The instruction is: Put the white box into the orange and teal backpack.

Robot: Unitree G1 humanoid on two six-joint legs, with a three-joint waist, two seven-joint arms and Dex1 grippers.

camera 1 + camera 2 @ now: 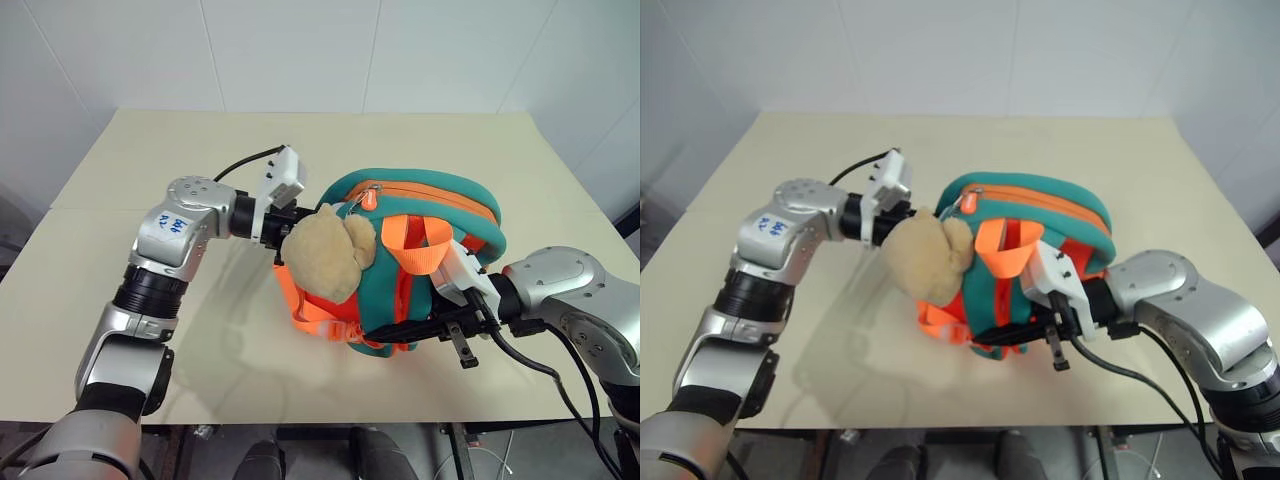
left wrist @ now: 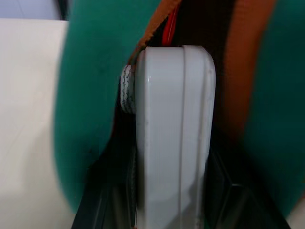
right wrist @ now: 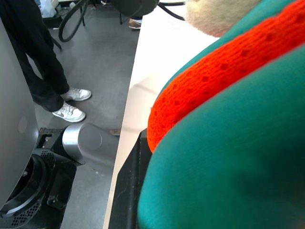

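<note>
The orange and teal backpack stands upright in the middle of the table, its tan plush toy hanging on the side toward my left arm. My right gripper is shut on the backpack's lower teal edge and holds it up. In the left wrist view the white box stands on edge between my left gripper's fingers, its rounded end against the backpack's teal and orange opening. My left gripper sits behind the plush toy in the eye views, where the box is hidden.
The beige table has free room all around the backpack. Black cables trail from both wrists. A person's legs in dark trousers and white sneakers stand on the grey floor beyond the table edge.
</note>
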